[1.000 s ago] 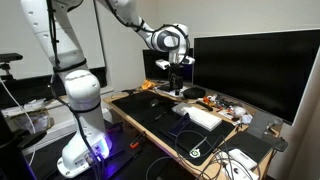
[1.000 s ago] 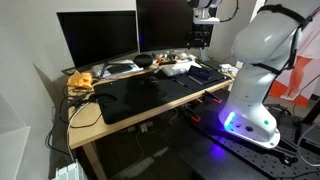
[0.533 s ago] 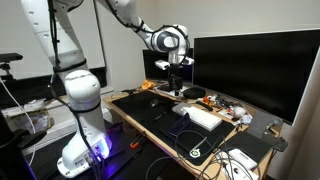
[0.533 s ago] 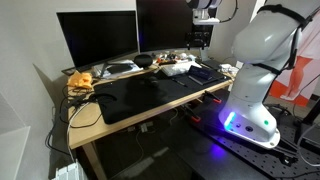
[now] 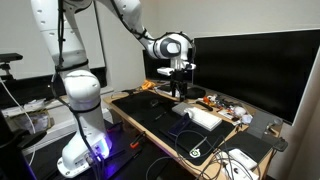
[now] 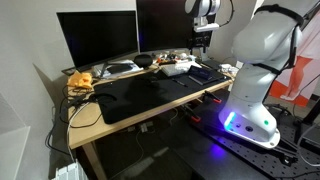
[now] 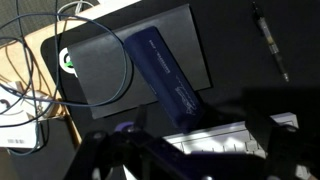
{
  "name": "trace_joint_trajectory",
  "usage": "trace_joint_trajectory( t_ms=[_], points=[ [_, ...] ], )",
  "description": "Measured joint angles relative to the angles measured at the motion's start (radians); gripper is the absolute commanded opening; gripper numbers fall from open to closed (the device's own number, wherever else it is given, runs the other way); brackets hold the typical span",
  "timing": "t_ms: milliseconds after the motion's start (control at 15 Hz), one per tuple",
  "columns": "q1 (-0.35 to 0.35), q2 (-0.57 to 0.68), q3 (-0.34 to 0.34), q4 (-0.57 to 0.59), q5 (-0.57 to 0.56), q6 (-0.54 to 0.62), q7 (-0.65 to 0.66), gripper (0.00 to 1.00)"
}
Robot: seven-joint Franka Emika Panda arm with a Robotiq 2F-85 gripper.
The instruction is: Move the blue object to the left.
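Black and blurred along the bottom of the wrist view, my fingers [image 7: 195, 152] stand spread wide apart and hold nothing; they hang in the air above the tabletop [image 6: 85, 112] and touch none of the things on it. Just ahead of them in that view lies the blue object [image 7: 165, 75], a long, flat, dark-blue bar resting slantwise on a dark mat [image 7: 100, 85]. Its near end is close to a white keyboard [image 7: 235, 138] that shows between my fingers. Further out, at the mat's edge, sits a small round disc with a green ring [image 7: 66, 60], and thin cables [image 7: 20, 100] tangle over the bare wood beyond it. A thin pen-like stick [image 7: 268, 40] lies well apart from the bar on the dark surface at the other side. In both exterior views I hover over the cluttered back part of the tabletop, near the black monitors [image 6: 100, 38]; from there I can pick the blue object out of the clutter.
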Motion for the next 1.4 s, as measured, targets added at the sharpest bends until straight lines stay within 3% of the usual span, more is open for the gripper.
trace_joint_trajectory(
  t_ms=[400, 733, 1400],
  points=[
    [-0.01, 0.093, -0.034, -0.01, -0.031, 0.174, -0.158, 1.0],
    [-0.017, 0.183, -0.046, -0.01, -0.03, 0.235, -0.25, 1.0],
    [-0.019, 0.321, -0.041, 0.015, -0.03, 0.295, -0.268, 1.0]
  ],
)
